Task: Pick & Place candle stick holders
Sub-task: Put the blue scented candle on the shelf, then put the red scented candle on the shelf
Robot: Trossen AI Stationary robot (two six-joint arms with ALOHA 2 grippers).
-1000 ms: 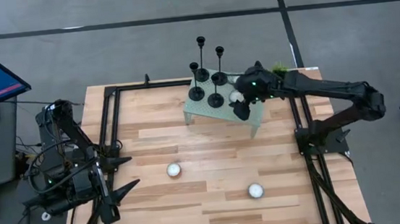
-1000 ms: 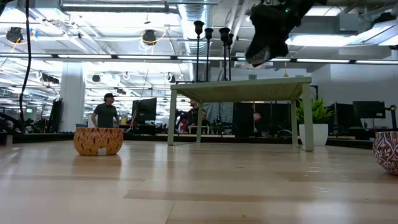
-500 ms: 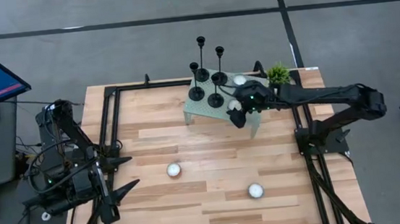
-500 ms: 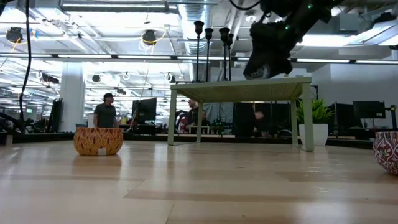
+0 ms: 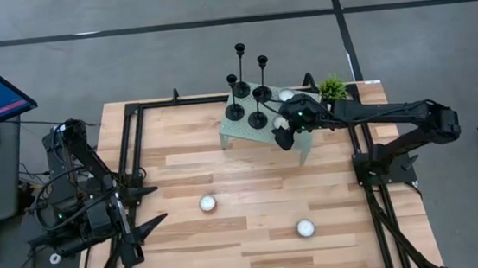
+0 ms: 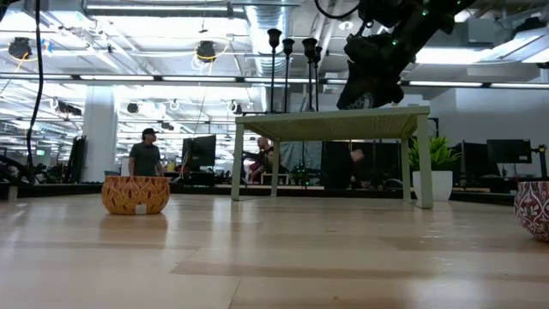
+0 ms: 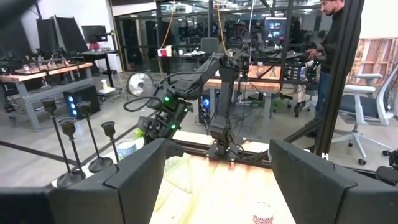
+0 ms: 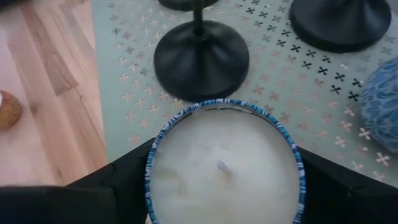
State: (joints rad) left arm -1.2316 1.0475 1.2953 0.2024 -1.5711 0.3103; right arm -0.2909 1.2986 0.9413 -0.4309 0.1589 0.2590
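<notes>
Four black candle stick holders (image 5: 249, 103) stand on their round bases on a small pale green table (image 5: 235, 134) at the far middle; three bases show in the right wrist view (image 8: 200, 59). My right gripper (image 5: 284, 131) is over that table's near right part, beside the holders, shut on a white candle in a blue-rimmed tin (image 8: 224, 168). My left gripper (image 5: 146, 211) is open and empty at the table's left side; it also shows in the left wrist view (image 7: 217, 186). My right gripper pinches the candle tin by two opposite sides of its rim (image 8: 151, 163) between its two fingers. The fingers slant down from the table's right side. The tin is upright, wax up, at the green table's top (image 6: 360, 105); whether its bottom rests there, I cannot tell.
Another blue-patterned tin candle (image 5: 287, 96) sits on the green table behind the gripper. Two more candles (image 5: 208, 203) (image 5: 304, 228) lie on the wooden table's near middle. A small green plant (image 5: 332, 86) stands at the far right. Black frame rails (image 5: 132, 152) run along both sides.
My right gripper has gone down with the candle toward the green table's top, tipping more steeply, and has stopped just at that top. The holders have stayed where they were.
</notes>
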